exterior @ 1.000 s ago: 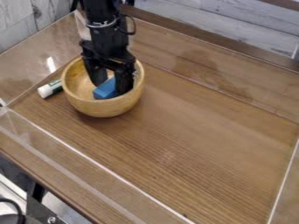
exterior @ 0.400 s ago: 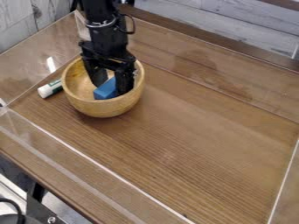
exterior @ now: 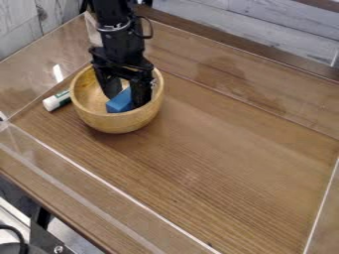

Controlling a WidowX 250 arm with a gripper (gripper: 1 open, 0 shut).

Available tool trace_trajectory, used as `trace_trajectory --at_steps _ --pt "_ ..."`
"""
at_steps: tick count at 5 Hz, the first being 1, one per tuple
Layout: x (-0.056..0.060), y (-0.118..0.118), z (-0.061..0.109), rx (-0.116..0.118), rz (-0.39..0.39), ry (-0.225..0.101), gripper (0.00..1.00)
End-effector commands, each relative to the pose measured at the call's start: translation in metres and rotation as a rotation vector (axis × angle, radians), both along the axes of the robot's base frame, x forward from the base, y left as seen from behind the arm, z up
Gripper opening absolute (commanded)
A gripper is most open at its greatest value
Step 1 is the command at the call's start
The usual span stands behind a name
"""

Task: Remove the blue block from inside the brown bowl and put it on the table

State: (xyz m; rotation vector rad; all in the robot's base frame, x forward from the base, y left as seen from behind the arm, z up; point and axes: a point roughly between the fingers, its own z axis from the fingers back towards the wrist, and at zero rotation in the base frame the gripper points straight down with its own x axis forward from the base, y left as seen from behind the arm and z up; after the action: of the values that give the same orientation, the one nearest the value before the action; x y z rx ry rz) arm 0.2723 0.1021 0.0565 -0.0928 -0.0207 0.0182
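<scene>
Tool (exterior: 122, 88) points straight down inside brown bowl (exterior: 82, 114), jaws spread wide, straddling blue block (exterior: 119, 101); block not clamped, whether fingers touch it cannot tell

Block lies on bowl floor, tilted against far inner wall

Bowl sits at far-left part of desk (exterior: 225, 149); white-and-green marker (exterior: 57, 99) just beside bowl, on its left

Progress: early; approach done, grasp not yet made; closing on block, lifting clear of rim, placing on bare desk all left

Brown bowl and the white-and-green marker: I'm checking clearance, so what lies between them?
Nothing: the camera view shows bare table between the brown bowl and marker.
</scene>
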Motion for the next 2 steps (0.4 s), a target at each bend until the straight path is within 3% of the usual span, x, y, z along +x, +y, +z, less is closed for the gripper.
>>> trace_trajectory --at_steps 1,2 --pt "0.0086 0.0062 0.0126 0.017 0.012 -0.049 1.00" --pt "0.0088 0.0068 0.0098 0.016 0.009 -0.050 0.00"
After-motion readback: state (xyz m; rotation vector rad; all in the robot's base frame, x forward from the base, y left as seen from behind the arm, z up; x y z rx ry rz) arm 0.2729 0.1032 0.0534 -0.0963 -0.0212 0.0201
